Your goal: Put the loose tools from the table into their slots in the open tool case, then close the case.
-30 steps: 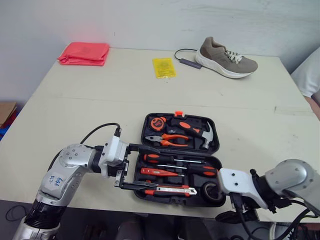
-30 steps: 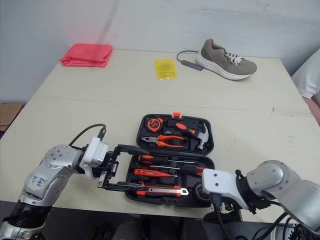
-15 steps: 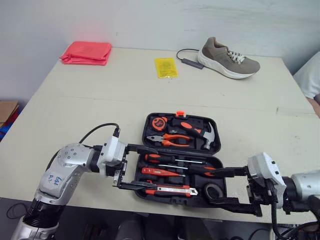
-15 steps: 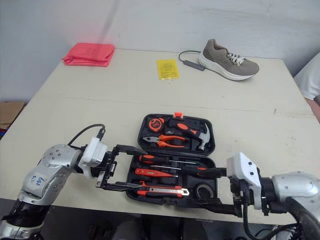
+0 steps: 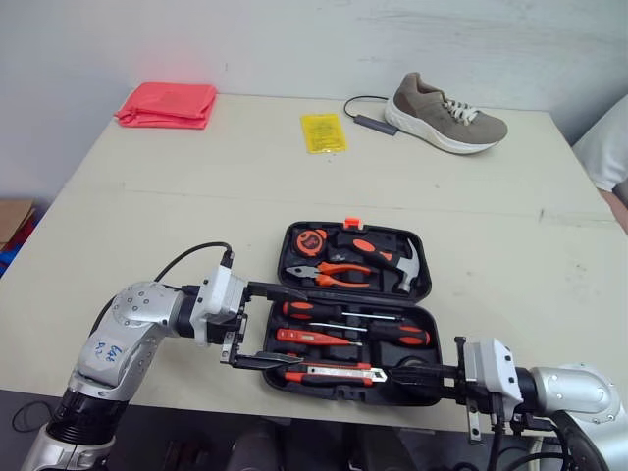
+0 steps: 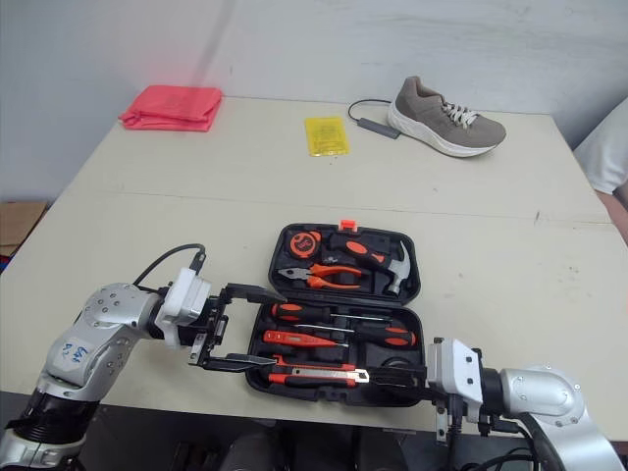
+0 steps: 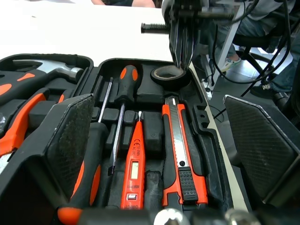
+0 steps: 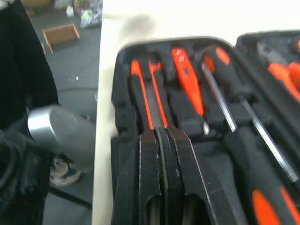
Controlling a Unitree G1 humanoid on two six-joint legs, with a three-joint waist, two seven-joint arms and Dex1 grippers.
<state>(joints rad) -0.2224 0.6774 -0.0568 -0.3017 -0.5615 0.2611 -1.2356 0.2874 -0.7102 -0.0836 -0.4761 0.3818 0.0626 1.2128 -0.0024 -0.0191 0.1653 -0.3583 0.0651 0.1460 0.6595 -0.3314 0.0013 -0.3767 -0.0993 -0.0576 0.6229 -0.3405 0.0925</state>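
The black tool case [image 5: 429, 294] lies open near the table's front edge. Its far half holds a tape measure [image 5: 312, 240], pliers [image 5: 330, 273] and a hammer [image 5: 389, 257]. The near half holds screwdrivers [image 5: 343, 314], an orange tester [image 7: 136, 164], a utility knife [image 7: 176, 140] and a tape roll [image 7: 168, 75]. My left gripper [image 5: 287, 327] is open at the case's left end, its pads [image 7: 70, 136] straddling the tool handles without touching them. My right gripper [image 5: 397, 368] is shut with nothing in it, its tips over the tape roll at the case's front right corner.
A beige shoe [image 5: 446, 113] with a cable [image 5: 368, 120] lies at the far right. A yellow packet [image 5: 322, 131] and a folded red cloth [image 5: 167, 104] lie along the back. A person's white sleeve [image 5: 603, 147] shows at the right edge. The case sits close to the table's front edge [image 5: 196, 400].
My right gripper has shut and swung in from below the front edge, so its fingers now point left over the tape roll. The left arm has stayed put.
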